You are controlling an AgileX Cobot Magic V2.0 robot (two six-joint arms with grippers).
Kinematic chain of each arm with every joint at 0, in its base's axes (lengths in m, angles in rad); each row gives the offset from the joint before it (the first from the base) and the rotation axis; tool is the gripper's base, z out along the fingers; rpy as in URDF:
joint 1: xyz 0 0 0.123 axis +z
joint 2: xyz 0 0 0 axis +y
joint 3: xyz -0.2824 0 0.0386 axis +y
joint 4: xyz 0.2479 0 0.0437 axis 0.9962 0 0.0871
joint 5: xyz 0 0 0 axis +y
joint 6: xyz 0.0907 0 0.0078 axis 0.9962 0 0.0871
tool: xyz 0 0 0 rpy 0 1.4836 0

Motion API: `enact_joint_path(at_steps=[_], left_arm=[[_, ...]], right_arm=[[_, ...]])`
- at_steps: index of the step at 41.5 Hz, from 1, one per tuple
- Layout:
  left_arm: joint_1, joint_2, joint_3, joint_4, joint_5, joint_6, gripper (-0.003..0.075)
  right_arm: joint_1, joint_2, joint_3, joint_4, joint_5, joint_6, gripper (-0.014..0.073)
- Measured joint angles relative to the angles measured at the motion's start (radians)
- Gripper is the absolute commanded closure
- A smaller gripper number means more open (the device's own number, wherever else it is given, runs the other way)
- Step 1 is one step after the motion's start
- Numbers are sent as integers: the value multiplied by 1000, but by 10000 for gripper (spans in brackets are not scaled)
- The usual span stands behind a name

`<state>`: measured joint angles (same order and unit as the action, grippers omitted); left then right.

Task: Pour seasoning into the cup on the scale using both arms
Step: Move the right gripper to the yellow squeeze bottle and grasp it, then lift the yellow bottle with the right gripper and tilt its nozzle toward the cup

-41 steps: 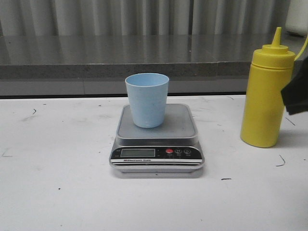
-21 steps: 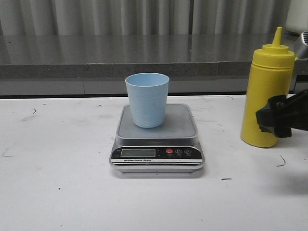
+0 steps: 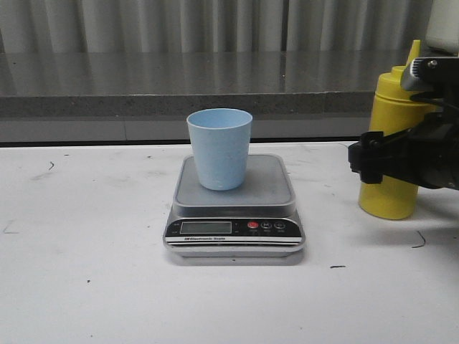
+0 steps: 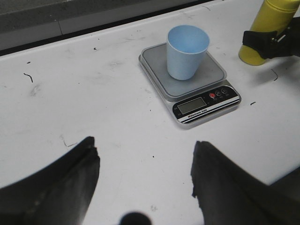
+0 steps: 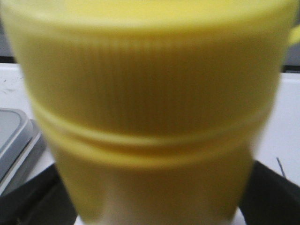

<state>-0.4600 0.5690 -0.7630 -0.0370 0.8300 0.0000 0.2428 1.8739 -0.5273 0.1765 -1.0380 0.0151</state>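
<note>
Yellow seasoning [image 3: 391,193], light blue cup [image 3: 219,148], silver-grey scale [image 3: 234,208].

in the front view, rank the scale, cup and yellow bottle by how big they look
1. Scale: widest footprint.
2. Yellow bottle: tallest, though the right gripper hides part of it, so its place against the scale is unsure.
3. Cup: clearly smallest.

Matt, faintly speckled plastic cup [image 3: 219,147]; brushed steel scale [image 3: 234,208] platform; ribbed yellow plastic bottle [image 5: 145,112]; scuffed white table [image 3: 86,272].
</note>
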Motion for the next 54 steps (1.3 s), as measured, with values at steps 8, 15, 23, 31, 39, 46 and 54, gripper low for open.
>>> enact_joint_path(at_steps=[8, 15, 23, 31, 39, 46, 54], left_arm=[[0, 0, 0, 0, 0, 0, 292], [0, 0, 0, 0, 0, 0, 292], [0, 0, 0, 0, 0, 0, 292], [0, 0, 0, 0, 0, 0, 292], [0, 0, 0, 0, 0, 0, 292], [0, 0, 0, 0, 0, 0, 292], [0, 0, 0, 0, 0, 0, 292]], right_arm=[[0, 55, -62, -4, -3, 1, 130], [0, 59, -64, -5, -6, 1, 279], [0, 24, -64, -20, 62, -15, 279], [0, -92, -64, -28, 239, -134, 279], [0, -274, -74, -37, 482, -325, 279], [0, -391, -146, -41, 767, -432, 279], [5, -431, -310, -113, 1072, -511, 279]])
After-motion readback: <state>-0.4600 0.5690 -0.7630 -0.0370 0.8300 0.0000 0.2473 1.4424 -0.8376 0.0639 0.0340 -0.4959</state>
